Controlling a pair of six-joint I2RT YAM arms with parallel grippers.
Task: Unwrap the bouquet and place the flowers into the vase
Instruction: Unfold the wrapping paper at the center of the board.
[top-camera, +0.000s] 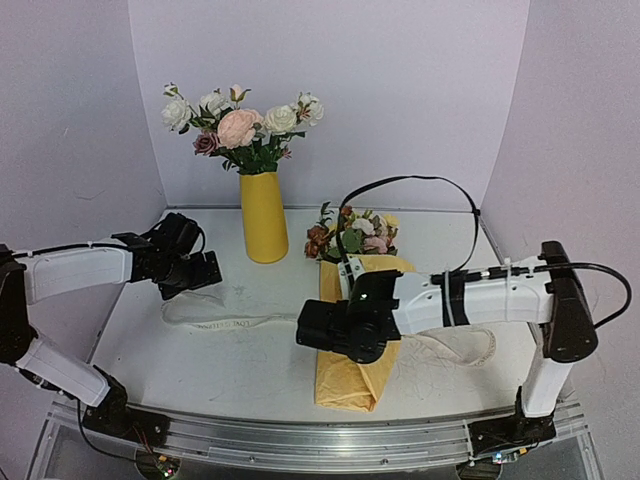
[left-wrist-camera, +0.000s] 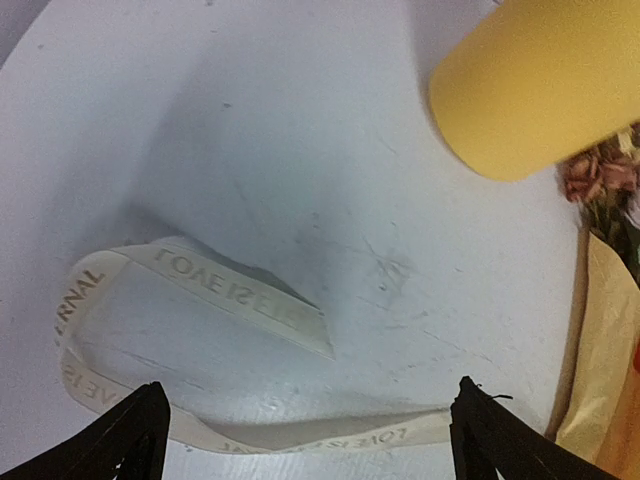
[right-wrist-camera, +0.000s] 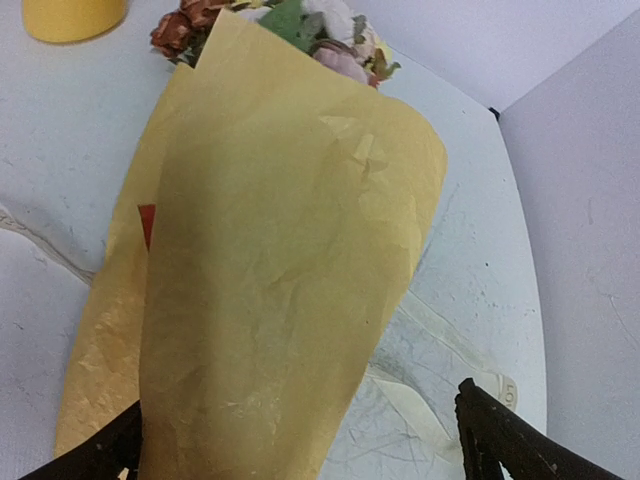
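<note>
The bouquet lies on the table in its crinkled yellow paper (top-camera: 352, 372) (right-wrist-camera: 270, 260), narrow end toward me. Its small flowers (top-camera: 352, 236) (right-wrist-camera: 335, 35) poke out of the far end. The cream ribbon (top-camera: 228, 322) (left-wrist-camera: 240, 290) lies loose on the table, running under the paper. The yellow vase (top-camera: 263, 228) (left-wrist-camera: 535, 90) stands behind, left of the flowers. My right gripper (top-camera: 322, 330) (right-wrist-camera: 300, 450) hovers open over the paper's lower half. My left gripper (top-camera: 200, 272) (left-wrist-camera: 305, 440) hangs open above the ribbon's looped end, holding nothing.
A big bunch of white and pink roses (top-camera: 240, 125) fills the vase's mouth. More ribbon (top-camera: 460, 350) (right-wrist-camera: 440, 340) trails right of the paper. White walls close in the table at the back and both sides. A black cable (top-camera: 420, 180) arcs over the right arm.
</note>
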